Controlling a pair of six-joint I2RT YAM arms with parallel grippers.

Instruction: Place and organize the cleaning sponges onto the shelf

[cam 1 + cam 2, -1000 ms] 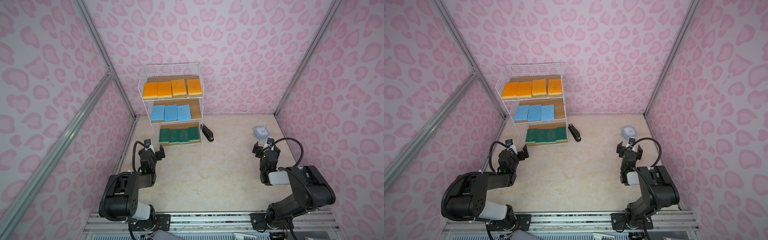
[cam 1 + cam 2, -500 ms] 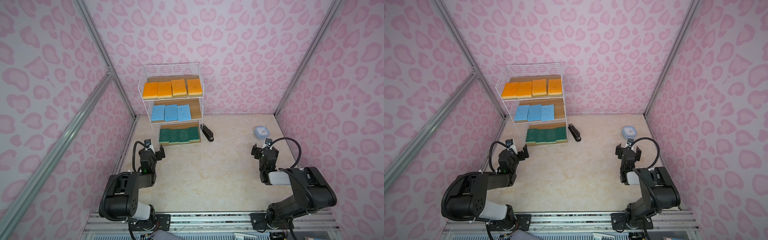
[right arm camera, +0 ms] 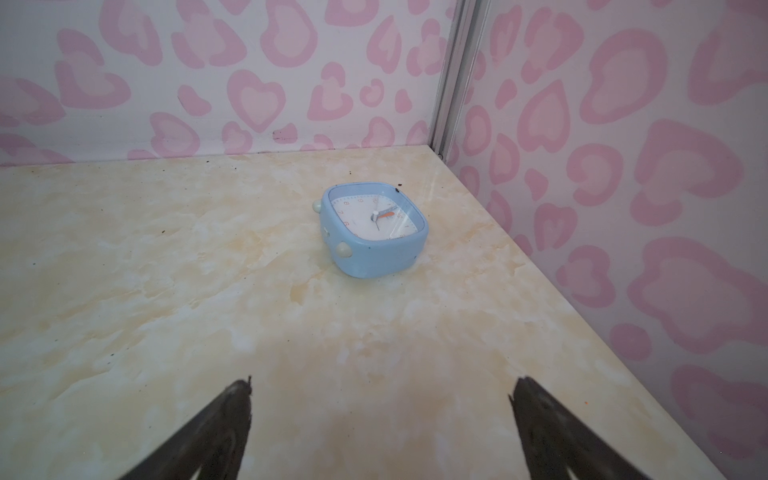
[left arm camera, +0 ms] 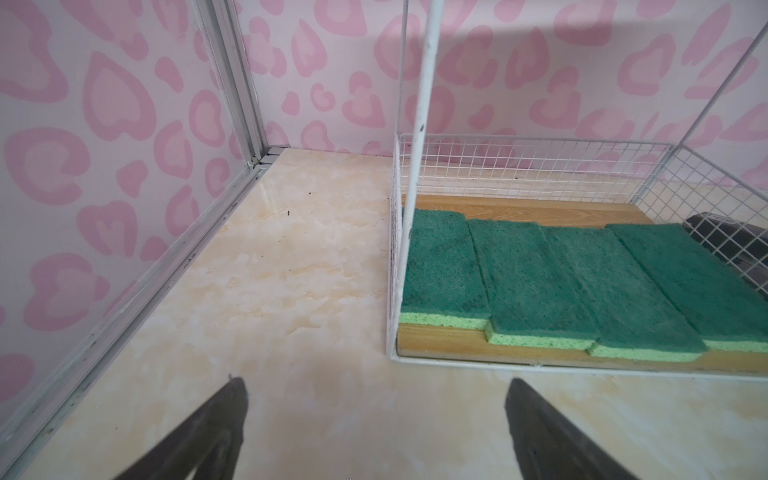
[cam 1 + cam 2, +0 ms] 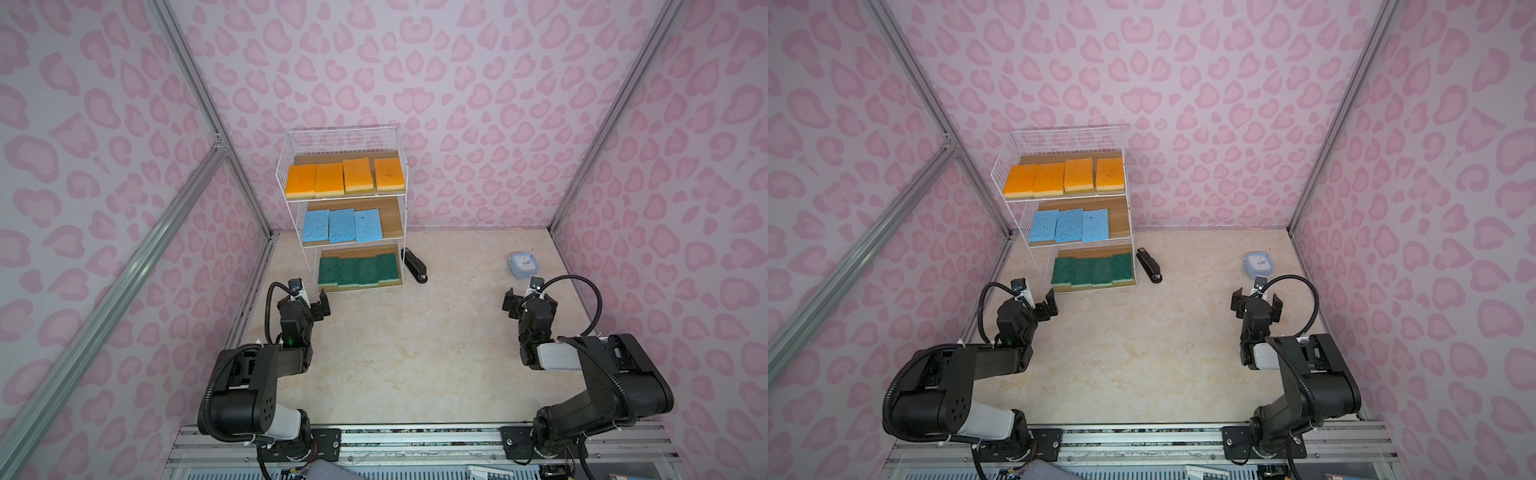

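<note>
1. Left of centre in both top views stands the shelf [image 5: 340, 141], white wire mesh with three wooden boards. You can count four orange sponges [image 5: 328, 178] on the top tier, three porous blue sponges [image 5: 342, 224] on the middle one and four green sponges [image 5: 357, 270] on the bottom.
2. Your left gripper [image 5: 311, 297] sits just below the bottom tier in the frame, spread wide and empty. Your right gripper [image 5: 530, 298], at the right, is equally wide, empty and well apart from the shelf. One black stapler [image 5: 415, 268] lies just right of the shelf, and one pale-blue clock [image 5: 523, 264] lies above the right gripper.
3. Left wrist view: the four green sponges, rough-topped with pale green undersides, lie flat side by side near and beyond the spread fingers [image 4: 224, 415], their front edges staggered.
4. Right wrist view: you see the rounded square clock lying face-up on the marbled tabletop [image 3: 166, 291], beyond the wide-spread fingers.
</note>
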